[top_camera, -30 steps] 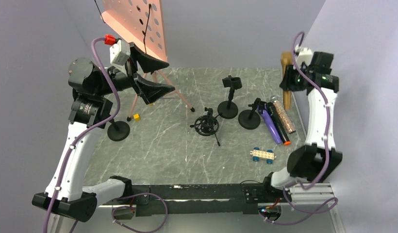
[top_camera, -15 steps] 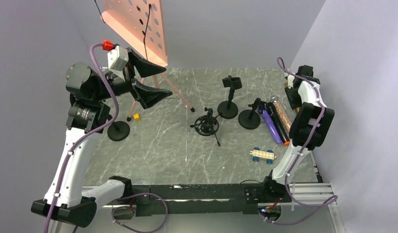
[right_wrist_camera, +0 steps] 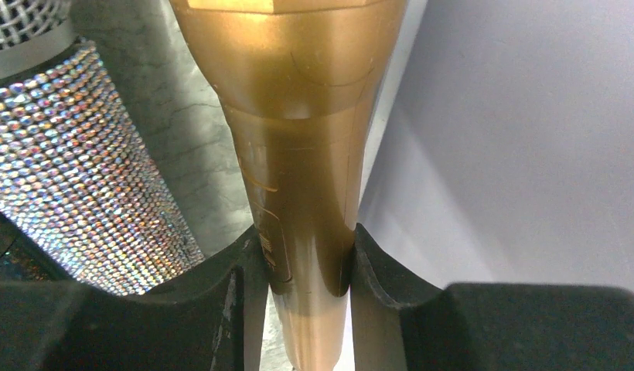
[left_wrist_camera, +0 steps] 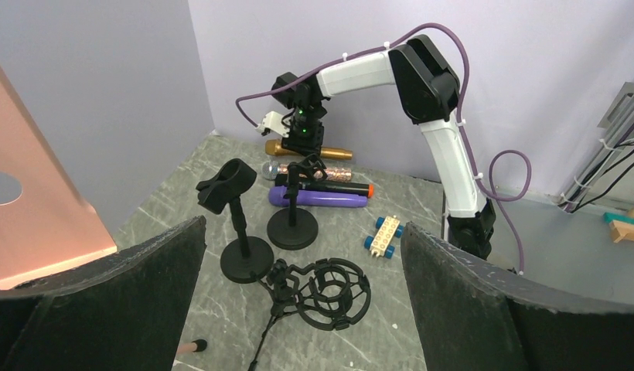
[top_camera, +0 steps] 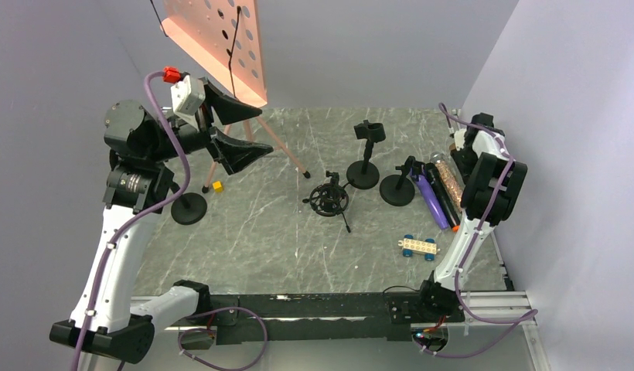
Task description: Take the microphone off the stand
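Right gripper (right_wrist_camera: 302,255), clamped on gold mic (right_wrist_camera: 298,154), just dropped to table (top_camera: 260,224) level; we judge mic off stand (top_camera: 366,158), release next. Left gripper (left_wrist_camera: 302,255) fingers wide apart.

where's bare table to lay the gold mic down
Widest bare patch: near centre of the grey marbled table, between the black round base and the wheeled toy brick. Another at the far edge, left of the black clip stand. Crowded by the right wall: purple microphone, rhinestone microphone.
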